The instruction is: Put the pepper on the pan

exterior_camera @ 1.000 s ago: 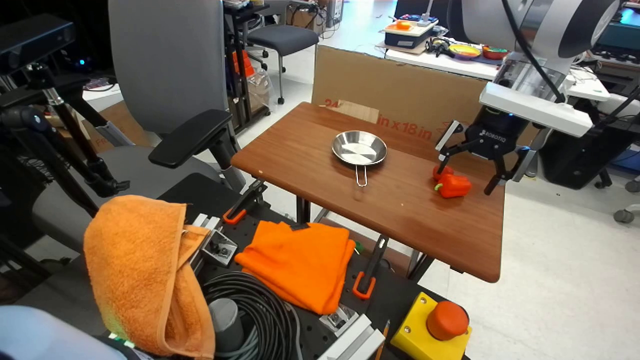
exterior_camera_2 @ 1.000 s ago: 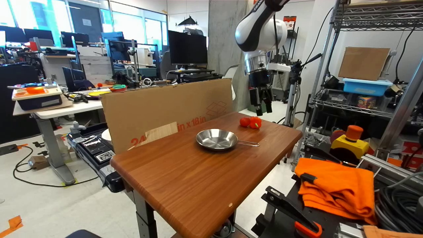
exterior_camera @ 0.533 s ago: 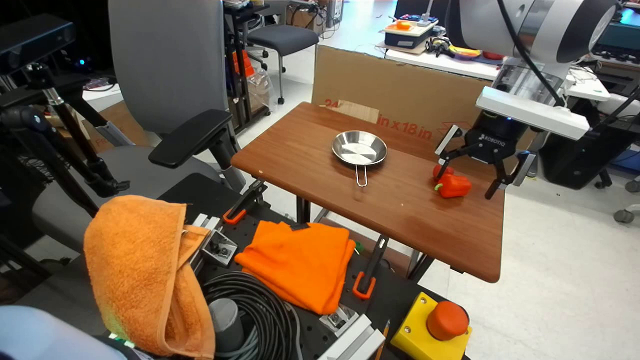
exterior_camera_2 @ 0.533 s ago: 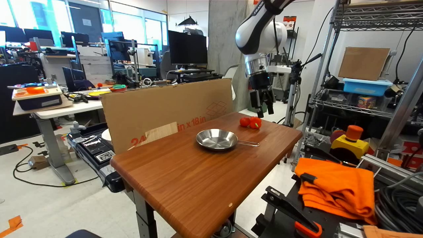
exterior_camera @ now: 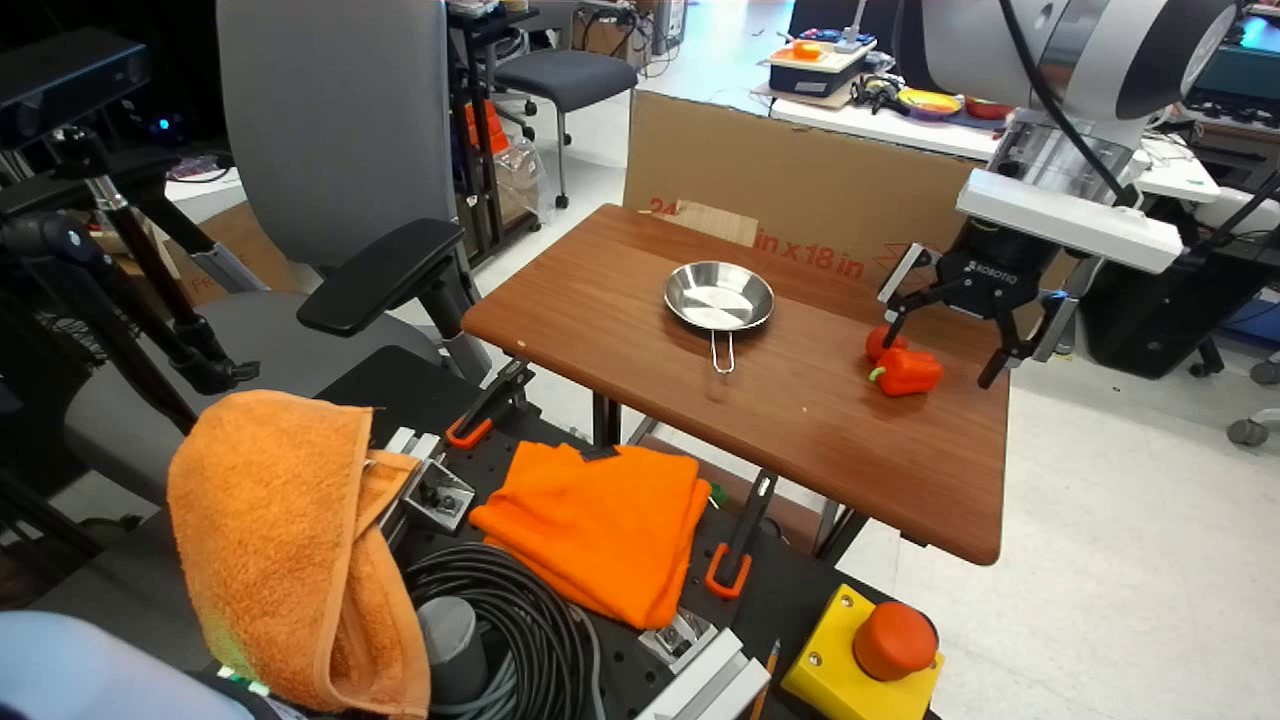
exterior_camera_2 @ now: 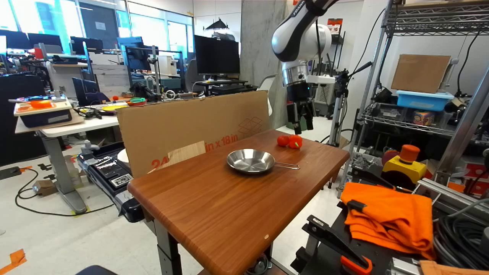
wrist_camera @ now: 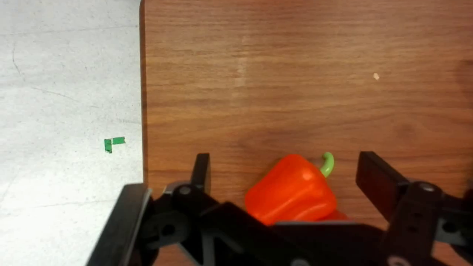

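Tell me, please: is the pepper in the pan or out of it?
Out: in both exterior views, the pepper lies on the table, apart from the pan.

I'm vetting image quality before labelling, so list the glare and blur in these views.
Wrist view: small bright highlights on the pepper, while the jaws look dark and, toward the bottom edge, soft; in an exterior view, the windows are washed out to near white; in both exterior views, the pan gleams in bright and darker patches.

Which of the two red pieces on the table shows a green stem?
The orange-red pepper: its curved green stem is visible; the smaller, rounder red piece beside it shows none.
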